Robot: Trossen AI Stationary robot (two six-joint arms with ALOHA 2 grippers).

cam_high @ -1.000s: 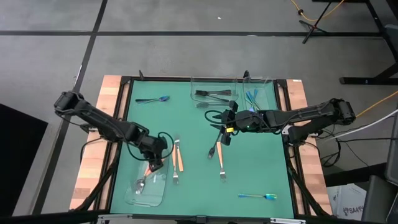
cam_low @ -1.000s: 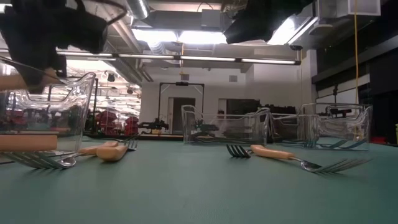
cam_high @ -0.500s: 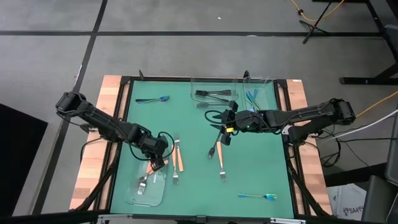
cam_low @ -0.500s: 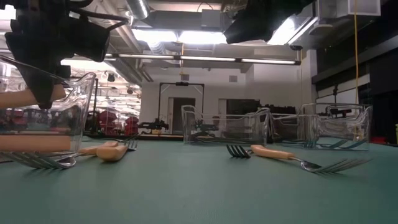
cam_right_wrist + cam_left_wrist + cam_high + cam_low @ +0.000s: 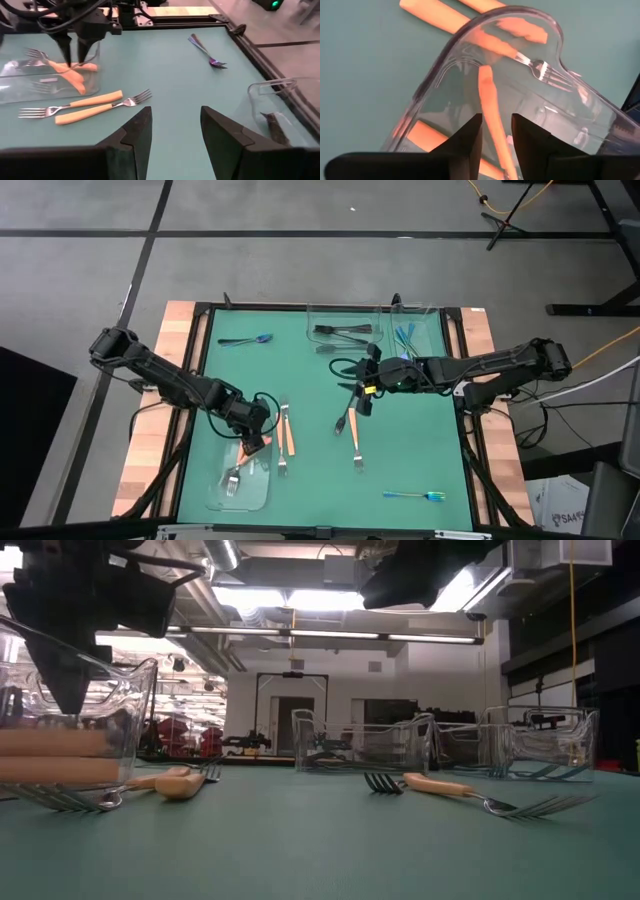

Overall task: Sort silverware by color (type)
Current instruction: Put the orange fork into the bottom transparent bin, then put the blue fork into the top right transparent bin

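The left gripper [image 5: 255,442] hangs over the near tray [image 5: 262,498], its fingers [image 5: 465,145] parted with nothing between them. Straight below the gap lies an orange fork [image 5: 492,112] inside the tray, loose from both tips; a second orange fork [image 5: 520,47] lies in the tray just beyond it, head pointing away from the fingers. Just outside the tray wall, beside the left gripper, two more orange forks [image 5: 286,432] lie side by side on the desk [image 5: 420,450].

The right gripper [image 5: 364,392] hovers near the middle of the desk, its fingers [image 5: 135,135] partly open and empty. An orange fork and a black fork lie on the desk just in front of its tips. A blue fork [image 5: 415,495] lies well away, toward the near right corner, and a blue utensil [image 5: 248,340] lies at the far left. Behind the right gripper stand two far trays: one [image 5: 320,312] holds black pieces [image 5: 342,332], the other [image 5: 432,312] holds what seem to be blue pieces [image 5: 404,336], though they are too small to tell apart.
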